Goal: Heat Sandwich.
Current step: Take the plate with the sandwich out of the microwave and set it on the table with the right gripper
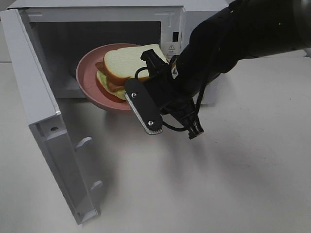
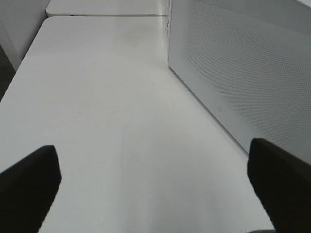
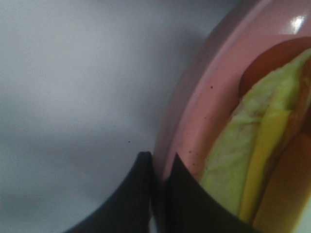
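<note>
We saw the white box-shaped microwave (image 1: 112,14) standing on the pale tabletop (image 1: 233,174) with its hinged white door (image 1: 43,126) swung wide open toward the left of the high view. At the mouth of the oven cavity the round pink plate (image 1: 86,77) was tilted, its near rim lower than its far rim, partly inside the opening and partly out over the table. On that plate lay the sandwich (image 1: 127,60), a small stack of pale bread slices with orange-brown crust and yellow-green filling, leaning with the plate and reaching back into the cavity.

The right gripper (image 3: 160,184), black and carried by the dark arm (image 1: 243,34) that reached in from the upper right of the high view, was clenched on the plate's rim: in its wrist view we saw the two black fingers (image 3: 131,204) pinched together with the pink edge between them, and the yellow and green filling of the sandwich lay just beside the inner finger. We could not tell whether that finger touched the filling.

The left gripper (image 2: 155,194) was released, its two black fingers (image 2: 29,184) standing wide apart over bare tabletop, holding nothing, with the perforated white face of the microwave's open door close by on one side.
</note>
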You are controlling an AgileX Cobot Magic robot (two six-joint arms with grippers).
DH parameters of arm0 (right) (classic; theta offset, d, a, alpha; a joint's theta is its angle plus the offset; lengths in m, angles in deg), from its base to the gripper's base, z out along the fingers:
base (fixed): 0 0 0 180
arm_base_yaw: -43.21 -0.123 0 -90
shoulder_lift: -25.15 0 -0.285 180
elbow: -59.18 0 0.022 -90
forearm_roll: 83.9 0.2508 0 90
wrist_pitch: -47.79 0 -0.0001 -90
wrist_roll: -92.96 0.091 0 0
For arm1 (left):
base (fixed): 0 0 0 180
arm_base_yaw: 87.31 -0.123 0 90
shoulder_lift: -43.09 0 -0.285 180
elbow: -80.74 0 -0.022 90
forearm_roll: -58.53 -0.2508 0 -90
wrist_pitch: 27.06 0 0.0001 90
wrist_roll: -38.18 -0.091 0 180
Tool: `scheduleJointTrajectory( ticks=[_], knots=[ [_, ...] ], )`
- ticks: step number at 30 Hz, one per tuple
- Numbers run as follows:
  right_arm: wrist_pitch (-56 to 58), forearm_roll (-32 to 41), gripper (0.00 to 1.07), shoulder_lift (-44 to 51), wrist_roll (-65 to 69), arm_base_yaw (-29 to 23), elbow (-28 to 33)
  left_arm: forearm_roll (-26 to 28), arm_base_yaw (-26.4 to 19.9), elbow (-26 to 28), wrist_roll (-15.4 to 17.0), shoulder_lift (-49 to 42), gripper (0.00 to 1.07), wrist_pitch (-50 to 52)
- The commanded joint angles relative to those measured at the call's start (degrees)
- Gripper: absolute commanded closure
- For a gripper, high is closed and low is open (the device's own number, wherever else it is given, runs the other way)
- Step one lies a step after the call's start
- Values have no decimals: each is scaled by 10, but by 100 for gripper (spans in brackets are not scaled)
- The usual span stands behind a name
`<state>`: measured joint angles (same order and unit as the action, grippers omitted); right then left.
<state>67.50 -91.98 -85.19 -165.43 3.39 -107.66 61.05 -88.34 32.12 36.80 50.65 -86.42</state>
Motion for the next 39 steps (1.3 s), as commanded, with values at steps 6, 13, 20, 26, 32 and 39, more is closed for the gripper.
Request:
scheduleJointTrajectory(
  ticks=[6, 13, 20, 26, 32, 39],
  knots=[
    [-10, -8, 106, 52, 6, 4, 45, 1, -2, -3, -1, -13, 4, 3],
    [1, -8, 106, 93, 17, -2, 93, 1, -2, -3, -1, -13, 4, 3],
    [6, -8, 105, 134, 25, -2, 135, 1, -2, -3, -1, -13, 4, 3],
    [18, -8, 105, 168, 41, -2, 157, 1, -2, -3, -1, -13, 4, 3],
    [45, -8, 105, 195, 41, -2, 167, 1, -2, -3, -1, -13, 4, 3],
    [50, -8, 105, 238, 59, -2, 204, 1, -2, -3, -1, -13, 4, 3]
  ],
)
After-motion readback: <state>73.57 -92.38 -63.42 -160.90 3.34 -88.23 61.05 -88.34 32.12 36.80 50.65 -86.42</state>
